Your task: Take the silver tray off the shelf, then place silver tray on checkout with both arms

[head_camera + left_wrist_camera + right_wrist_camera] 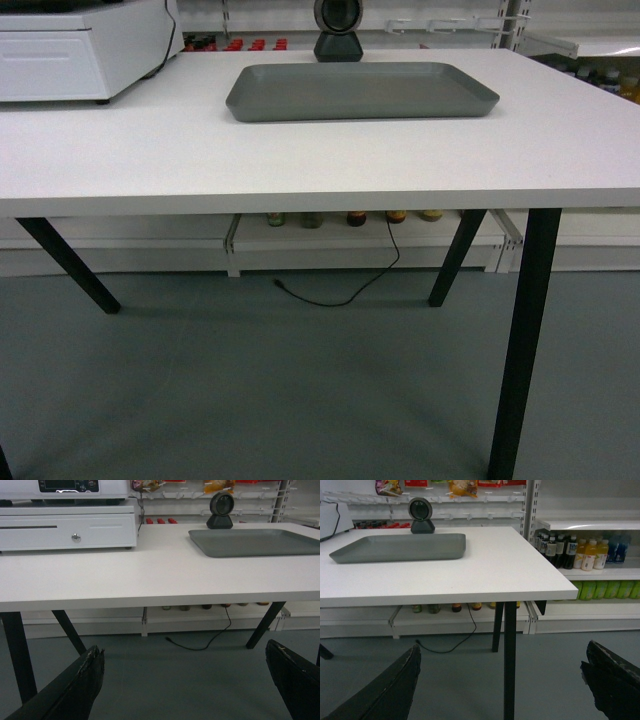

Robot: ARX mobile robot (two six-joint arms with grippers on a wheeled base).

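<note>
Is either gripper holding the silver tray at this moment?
No: the silver tray lies flat on the checkout, and both wrist views show open fingers below table height.

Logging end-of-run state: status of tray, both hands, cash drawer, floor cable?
tray: flat on the checkout, not held
left hand: open, empty, below table edge
right hand: open, empty, below table edge
cash drawer: closed
cable: loose end on floor, unplugged
</note>
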